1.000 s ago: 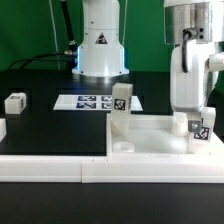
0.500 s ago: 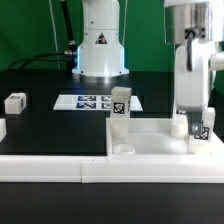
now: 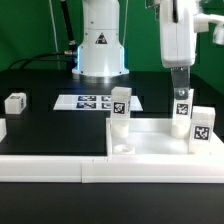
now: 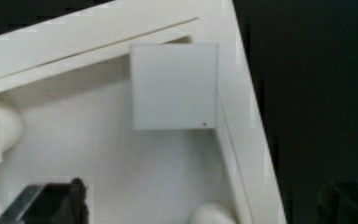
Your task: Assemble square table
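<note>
Dark fingertips [image 4: 48, 200] show only at the wrist view's edge, set apart with nothing between them, so the gripper [image 3: 181, 92] hangs open above the square table [image 3: 150, 140], which lies upside down against the border wall [image 3: 50, 168]. Three legs stand upright in it: leg one [image 3: 120, 112], leg two [image 3: 182, 118], leg three [image 3: 201, 130]. The slab's far rim is partly hidden, and a fourth leg [image 3: 15, 102] seems to lie loose on the black table [image 3: 50, 130], by the marker board [image 3: 92, 102].

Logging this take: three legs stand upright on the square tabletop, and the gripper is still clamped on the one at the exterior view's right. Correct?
Not quite. The exterior view shows the gripper raised above the tabletop with nothing between its fingers; it is not clamped on the right leg. The three upright legs are as you say: that one, the left and the middle.
</note>
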